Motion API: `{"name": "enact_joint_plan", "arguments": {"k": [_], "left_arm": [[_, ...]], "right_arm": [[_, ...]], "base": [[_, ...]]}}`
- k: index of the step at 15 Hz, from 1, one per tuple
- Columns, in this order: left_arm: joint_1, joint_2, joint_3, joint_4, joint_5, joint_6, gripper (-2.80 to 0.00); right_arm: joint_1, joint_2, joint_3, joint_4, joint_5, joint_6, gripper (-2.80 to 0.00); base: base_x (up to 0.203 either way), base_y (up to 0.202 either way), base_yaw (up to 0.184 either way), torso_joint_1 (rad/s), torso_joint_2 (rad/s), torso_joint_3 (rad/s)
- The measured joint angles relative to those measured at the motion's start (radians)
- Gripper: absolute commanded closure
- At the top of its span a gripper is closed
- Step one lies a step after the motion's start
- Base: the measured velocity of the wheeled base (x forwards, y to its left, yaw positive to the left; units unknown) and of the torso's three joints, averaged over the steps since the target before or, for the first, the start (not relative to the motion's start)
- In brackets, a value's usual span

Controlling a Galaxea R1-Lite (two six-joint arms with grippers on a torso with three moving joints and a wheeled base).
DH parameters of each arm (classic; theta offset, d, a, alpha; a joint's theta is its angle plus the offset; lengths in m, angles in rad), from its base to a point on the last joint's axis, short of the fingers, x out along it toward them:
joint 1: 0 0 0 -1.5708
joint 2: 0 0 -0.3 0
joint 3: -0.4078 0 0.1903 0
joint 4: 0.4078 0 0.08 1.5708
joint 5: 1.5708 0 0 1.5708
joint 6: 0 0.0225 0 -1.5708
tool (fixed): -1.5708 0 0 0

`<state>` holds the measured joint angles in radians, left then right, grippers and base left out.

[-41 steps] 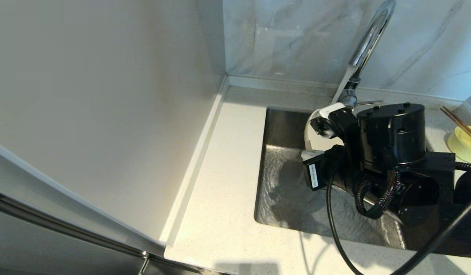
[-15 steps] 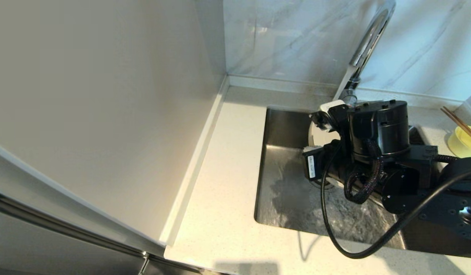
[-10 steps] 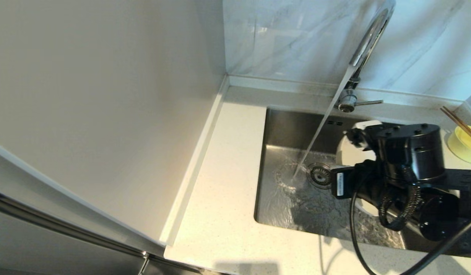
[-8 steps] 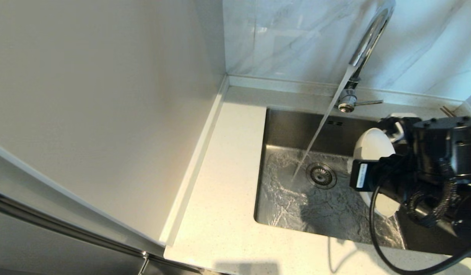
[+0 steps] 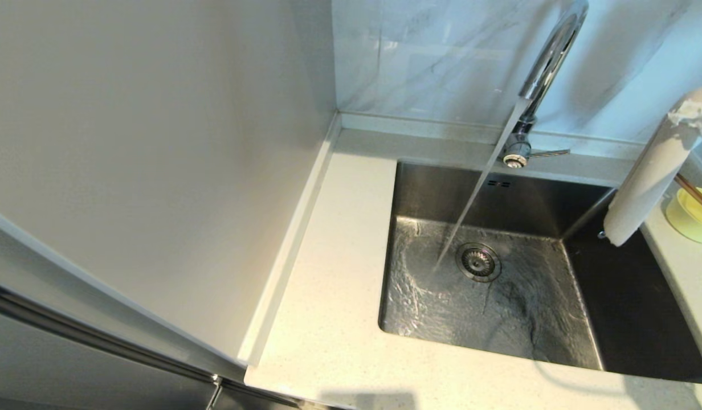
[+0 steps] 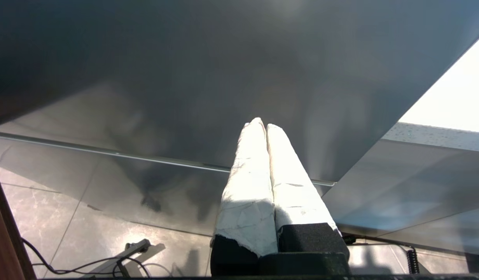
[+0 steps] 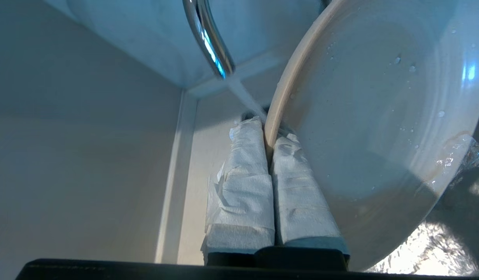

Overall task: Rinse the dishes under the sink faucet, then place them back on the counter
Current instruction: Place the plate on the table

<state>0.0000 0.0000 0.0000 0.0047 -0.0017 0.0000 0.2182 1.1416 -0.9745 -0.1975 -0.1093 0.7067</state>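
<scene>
While the plate (image 5: pixel 647 171) shows edge-on overhead, the right end effector (image 7: pixel 270 136) visibly pinches its rim

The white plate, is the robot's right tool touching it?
Touching. In the right wrist view the right tool has its two wrapped fingers pinching the rim of the white plate, one on each side, with no gap.
</scene>
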Motion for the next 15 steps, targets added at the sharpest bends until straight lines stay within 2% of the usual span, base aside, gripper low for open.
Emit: {"name": "enact_joint_plan", "arguments": {"k": [4, 6, 8, 10, 12, 14, 15], "left_arm": [[0.0, 0.0, 0.0, 0.0, 0.0, 0.0, 0.0], [0.0, 0.0, 0.0, 0.0, 0.0, 0.0, 0.0], [0.0, 0.0, 0.0, 0.0, 0.0, 0.0, 0.0], [0.0, 0.0, 0.0, 0.0, 0.0, 0.001, 0.0], [0.0, 0.0, 0.0, 0.0, 0.0, 0.0, 0.0], [0.0, 0.0, 0.0, 0.0, 0.0, 0.0, 0.0], [0.0, 0.0, 0.0, 0.0, 0.0, 0.0, 0.0]], "right_arm": [[-0.014, -0.059, 0.363, -0.101, 0.09, 0.023, 0.0], [-0.018, -0.074, 0.412, -0.057, 0.099, 0.017, 0.0], [-0.022, -0.081, 0.303, 0.005, 0.104, 0.012, 0.0], [-0.03, -0.084, 0.071, 0.06, 0.111, 0.009, 0.0], [-0.038, -0.086, -0.1, 0.08, 0.121, 0.015, 0.0], [-0.043, -0.085, -0.139, 0.058, 0.151, 0.046, 0.0], [-0.046, -0.083, -0.101, 0.037, 0.173, 0.07, 0.0]], "base": [[0.0, 0.0, 0.0, 0.0, 0.0, 0.0], [0.0, 0.0, 0.0, 0.0, 0.0, 0.0], [0.0, 0.0, 0.0, 0.0, 0.0, 0.0], [0.0, 0.0, 0.0, 0.0, 0.0, 0.0], [0.0, 0.0, 0.0, 0.0, 0.0, 0.0], [0.0, 0.0, 0.0, 0.0, 0.0, 0.0], [0.0, 0.0, 0.0, 0.0, 0.0, 0.0]]}}
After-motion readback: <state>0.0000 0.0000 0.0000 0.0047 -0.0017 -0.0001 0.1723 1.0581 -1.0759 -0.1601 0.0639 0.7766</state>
